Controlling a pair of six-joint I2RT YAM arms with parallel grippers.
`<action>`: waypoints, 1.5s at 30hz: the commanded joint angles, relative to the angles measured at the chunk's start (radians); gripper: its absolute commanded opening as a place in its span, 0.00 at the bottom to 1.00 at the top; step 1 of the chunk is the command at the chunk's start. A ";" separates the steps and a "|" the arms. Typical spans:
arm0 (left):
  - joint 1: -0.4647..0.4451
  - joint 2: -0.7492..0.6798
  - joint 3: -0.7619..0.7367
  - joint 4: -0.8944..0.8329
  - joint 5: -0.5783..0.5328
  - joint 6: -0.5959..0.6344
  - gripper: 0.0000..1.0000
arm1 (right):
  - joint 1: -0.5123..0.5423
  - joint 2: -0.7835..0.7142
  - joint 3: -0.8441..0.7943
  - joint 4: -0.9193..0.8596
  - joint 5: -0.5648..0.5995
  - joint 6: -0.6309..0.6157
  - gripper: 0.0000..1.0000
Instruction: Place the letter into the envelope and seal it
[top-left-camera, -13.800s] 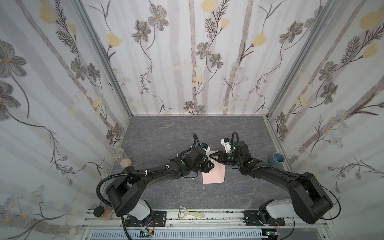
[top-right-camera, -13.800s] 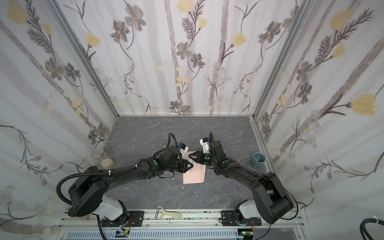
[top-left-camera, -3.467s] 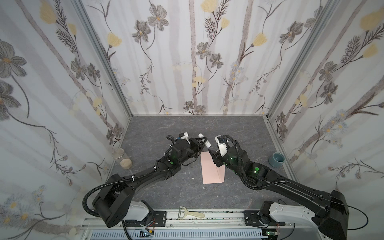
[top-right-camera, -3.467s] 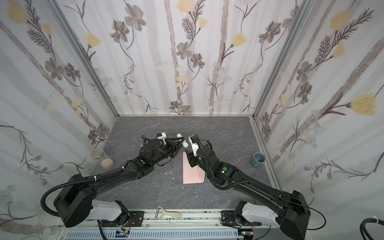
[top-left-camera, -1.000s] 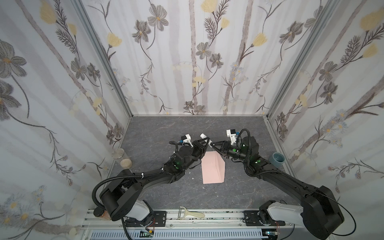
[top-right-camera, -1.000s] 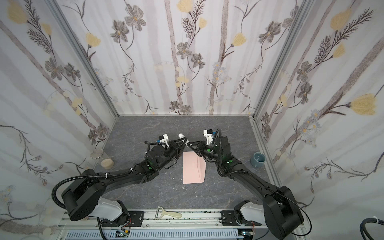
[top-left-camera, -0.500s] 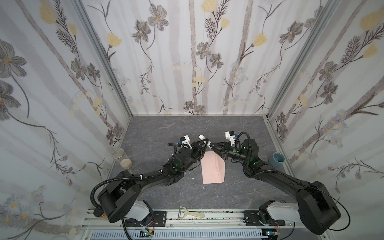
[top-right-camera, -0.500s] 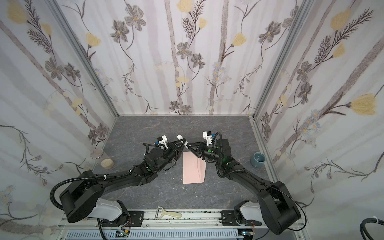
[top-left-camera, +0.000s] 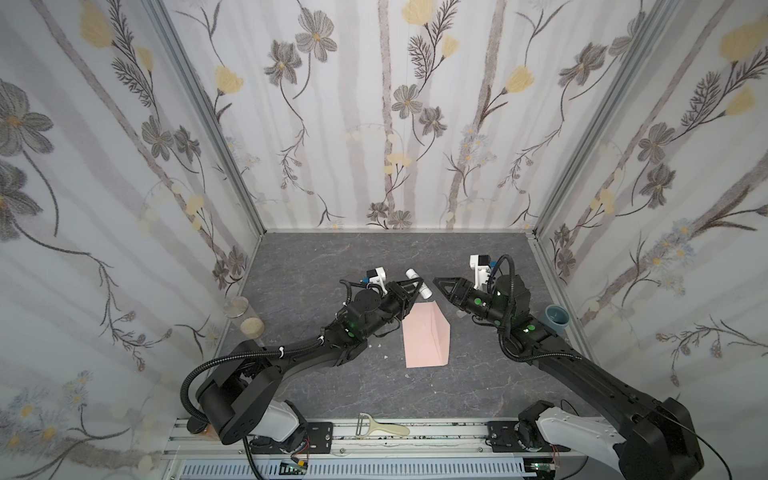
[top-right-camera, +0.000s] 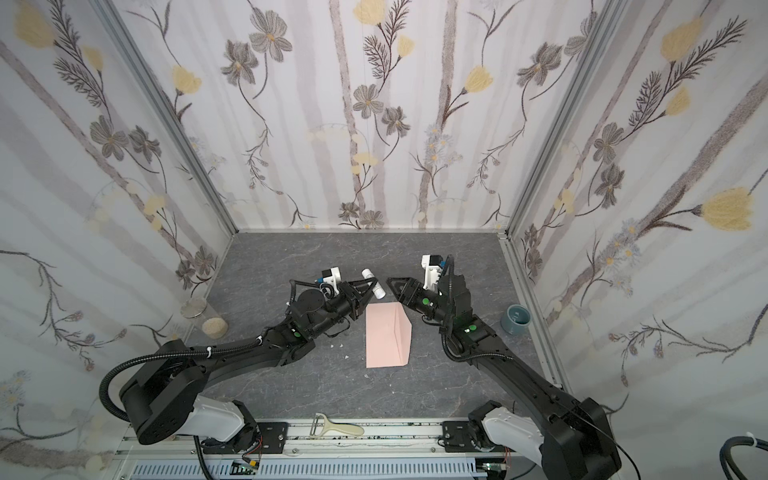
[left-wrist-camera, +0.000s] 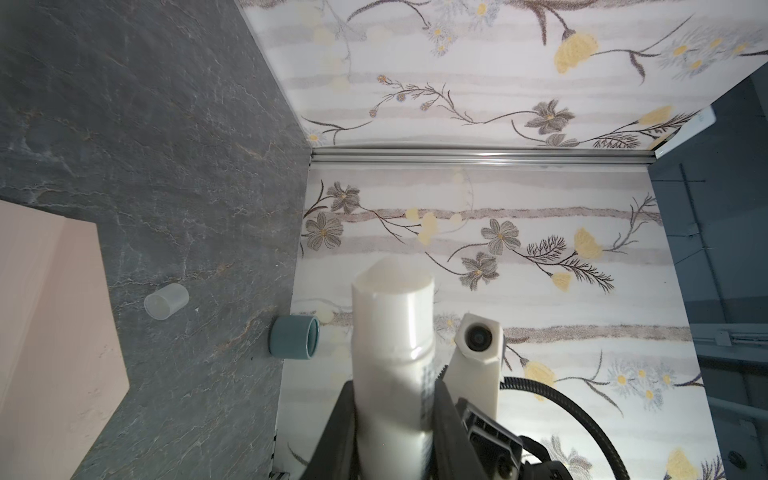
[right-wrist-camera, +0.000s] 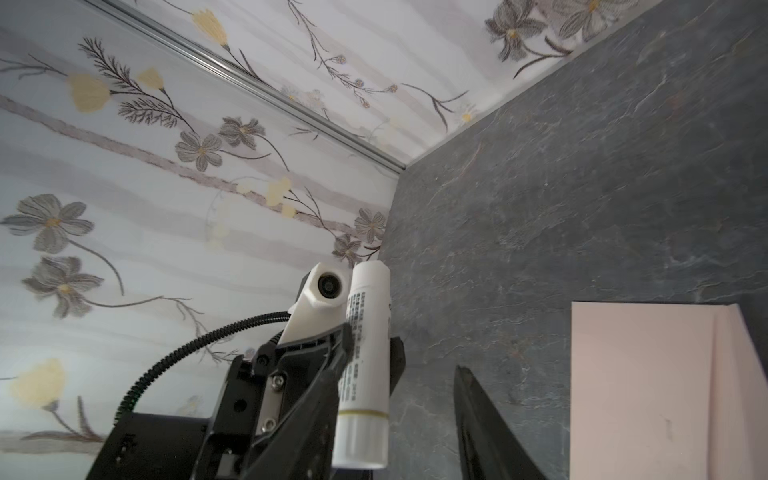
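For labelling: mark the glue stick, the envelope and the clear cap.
glue stick (left-wrist-camera: 392, 332): left wrist view, middle of its white tube.
envelope (top-left-camera: 424, 336): a top view, centre of its pink face.
clear cap (left-wrist-camera: 166, 301): left wrist view, its side wall.

The envelope (top-left-camera: 426, 334) lies flat near the middle of the tabletop (top-left-camera: 332, 257), its long side running front to back. Just behind its far edge, the left gripper (top-left-camera: 419, 283) reaches in from the left with a glue stick (top-left-camera: 427, 293) between its jaws. The right gripper (top-left-camera: 436, 280) faces it from the right, close but apart. A small cap (left-wrist-camera: 166, 301) lies on the tabletop just right of the envelope's far right corner, between the envelope and a cup (top-left-camera: 557, 316) standing by the right wall (top-left-camera: 665, 208). A jar (top-left-camera: 235, 306) stands by the left wall (top-left-camera: 104, 208). A peeler (top-left-camera: 382, 427) lies on the front rail (top-left-camera: 449, 429).
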 joint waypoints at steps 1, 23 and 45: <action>0.029 -0.005 0.033 -0.110 0.090 0.033 0.00 | 0.065 -0.075 0.021 -0.186 0.267 -0.282 0.47; 0.059 -0.034 0.171 -0.395 0.181 0.133 0.00 | 0.452 0.074 0.126 -0.217 0.785 -0.816 0.49; 0.031 -0.069 0.164 -0.392 0.160 0.134 0.00 | 0.371 0.105 0.176 -0.156 0.568 -0.720 0.17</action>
